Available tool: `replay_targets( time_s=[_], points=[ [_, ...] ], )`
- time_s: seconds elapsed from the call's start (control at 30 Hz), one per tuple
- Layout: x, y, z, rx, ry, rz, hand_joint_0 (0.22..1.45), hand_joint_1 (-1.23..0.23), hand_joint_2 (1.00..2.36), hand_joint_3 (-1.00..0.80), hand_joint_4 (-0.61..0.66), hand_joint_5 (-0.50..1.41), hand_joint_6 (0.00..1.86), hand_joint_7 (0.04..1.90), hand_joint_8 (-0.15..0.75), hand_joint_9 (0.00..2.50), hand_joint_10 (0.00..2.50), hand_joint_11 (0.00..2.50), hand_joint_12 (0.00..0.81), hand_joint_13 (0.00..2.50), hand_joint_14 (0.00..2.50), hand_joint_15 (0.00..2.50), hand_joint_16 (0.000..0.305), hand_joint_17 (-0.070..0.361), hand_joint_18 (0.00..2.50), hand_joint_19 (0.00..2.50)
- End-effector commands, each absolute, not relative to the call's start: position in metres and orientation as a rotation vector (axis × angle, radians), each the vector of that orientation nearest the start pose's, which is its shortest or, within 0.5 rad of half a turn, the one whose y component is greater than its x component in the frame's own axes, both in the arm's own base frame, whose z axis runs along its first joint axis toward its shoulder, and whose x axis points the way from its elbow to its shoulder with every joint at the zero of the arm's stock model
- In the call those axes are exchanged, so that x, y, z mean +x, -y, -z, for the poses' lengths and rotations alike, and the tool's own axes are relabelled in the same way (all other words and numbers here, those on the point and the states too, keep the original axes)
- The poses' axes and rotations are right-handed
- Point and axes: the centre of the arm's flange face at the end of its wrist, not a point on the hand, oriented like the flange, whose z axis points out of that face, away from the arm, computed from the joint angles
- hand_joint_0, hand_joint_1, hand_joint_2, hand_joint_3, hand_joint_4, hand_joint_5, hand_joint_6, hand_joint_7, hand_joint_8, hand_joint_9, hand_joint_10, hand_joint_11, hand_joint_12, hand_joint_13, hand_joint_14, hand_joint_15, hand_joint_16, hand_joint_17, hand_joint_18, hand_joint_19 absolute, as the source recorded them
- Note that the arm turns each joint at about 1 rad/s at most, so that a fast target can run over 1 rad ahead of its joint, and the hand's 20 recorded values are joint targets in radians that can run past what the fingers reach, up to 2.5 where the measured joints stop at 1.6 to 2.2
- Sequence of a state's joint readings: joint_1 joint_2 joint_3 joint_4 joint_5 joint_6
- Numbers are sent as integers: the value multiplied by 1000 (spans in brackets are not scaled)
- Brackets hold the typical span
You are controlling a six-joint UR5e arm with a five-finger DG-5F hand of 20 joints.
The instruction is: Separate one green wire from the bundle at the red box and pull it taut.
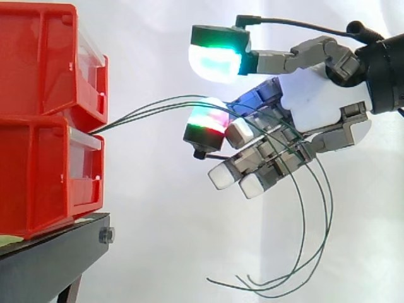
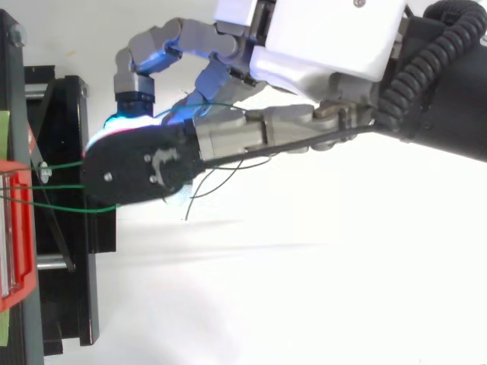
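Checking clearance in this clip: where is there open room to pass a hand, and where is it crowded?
Free: the gap below the green wires, bordered by the red bins, the black stand and the hanging wire ends. Crowded: between the bins and the hand, where the wires span, and under the hand.

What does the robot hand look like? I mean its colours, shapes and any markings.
The robot hand has a smooth white palm shell and grey, boxy, segmented fingers. Some thick fingertip pads sit in round black housings and glow white, cyan and green, one also red; other tips are plain white. From above, one black housing shows small screws. The wrist is black.
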State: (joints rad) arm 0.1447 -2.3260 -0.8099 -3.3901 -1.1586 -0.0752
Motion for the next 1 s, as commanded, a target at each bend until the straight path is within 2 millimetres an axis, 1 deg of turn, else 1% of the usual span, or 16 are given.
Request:
replay_targets(
  time_s=[0.0, 0.13, 0.17, 0.23, 0.27, 0.3, 0.33, 0.37, 0.43, 0.5, 0.57, 0.63, 0.73, 0.77, 0.83, 0.97],
  points=[
    [765, 64, -356, 1387, -1247, -793, 588, -485, 1005, -439, 170, -136, 844, 1310, 303, 1122, 21, 730, 380, 832, 17, 455, 56, 126, 755, 566],
    [765, 64, -356, 1388, -1250, -791, 586, -602, 1014, -318, 199, -139, 844, 1389, 312, 1124, 24, 745, 385, 835, 17, 460, 56, 127, 765, 566],
    [765, 64, -356, 1389, -1249, -792, 585, -612, 1014, -306, 201, -139, 845, 1390, 315, 1123, 24, 755, 385, 836, 17, 458, 56, 127, 767, 566],
    [765, 64, -356, 1388, -1249, -794, 584, -692, 1017, -264, 206, -153, 869, 1338, 311, 1097, 23, 757, 388, 835, 18, 469, 57, 128, 774, 562],
    [765, 64, -356, 1389, -1248, -795, 585, -697, 1016, -269, 206, -154, 870, 1331, 311, 1097, 22, 760, 388, 835, 18, 465, 57, 128, 774, 564],
    [765, 64, -356, 1389, -1248, -795, 587, -698, 1015, -290, 207, -158, 872, 1316, 308, 1096, 22, 765, 389, 835, 19, 460, 57, 128, 775, 563],
    [765, 65, -354, 1390, -1250, -791, 558, -660, 1011, -371, 208, -163, 868, 1299, 317, 1100, 23, 754, 390, 837, 19, 465, 58, 130, 783, 558],
    [765, 65, -354, 1390, -1250, -791, 554, -654, 1009, -376, 207, -163, 867, 1291, 319, 1098, 23, 753, 394, 837, 19, 463, 58, 131, 784, 558],
    [765, 67, -354, 1392, -1250, -789, 525, -565, 1004, -457, 206, -176, 838, 1216, 319, 1093, 23, 735, 405, 845, 17, 462, 60, 135, 797, 558],
    [764, 71, -353, 1396, -1246, -783, 520, -518, 1002, -474, 197, -176, 830, 1189, 322, 1098, 22, 738, 404, 855, 19, 464, 61, 138, 803, 564],
    [763, 74, -347, 1403, -1251, -773, 523, -468, 1001, -479, 195, -175, 827, 1188, 320, 1102, 23, 720, 404, 865, 17, 469, 61, 138, 806, 565],
    [758, 79, -329, 1429, -1267, -754, 532, -425, 1001, -480, 193, -168, 824, 1211, 320, 1117, 20, 728, 407, 894, 19, 480, 61, 138, 816, 577],
    [757, 81, -318, 1447, -1252, -772, 551, -398, 1003, -463, 195, -161, 825, 1226, 319, 1138, 21, 737, 397, 902, 19, 477, 60, 136, 832, 580],
    [757, 80, -317, 1449, -1254, -773, 557, -399, 1004, -453, 189, -159, 827, 1232, 318, 1141, 24, 732, 395, 905, 18, 479, 60, 135, 835, 580],
    [756, 83, -318, 1451, -1253, -779, 594, -478, 1012, -362, 191, -158, 833, 1278, 319, 1150, 24, 739, 390, 907, 20, 471, 58, 131, 833, 585],
    [757, 85, -321, 1447, -1248, -784, 582, -569, 1019, -220, 204, -161, 849, 1340, 325, 1135, 24, 764, 392, 909, 20, 484, 59, 133, 840, 566]
  ],
)
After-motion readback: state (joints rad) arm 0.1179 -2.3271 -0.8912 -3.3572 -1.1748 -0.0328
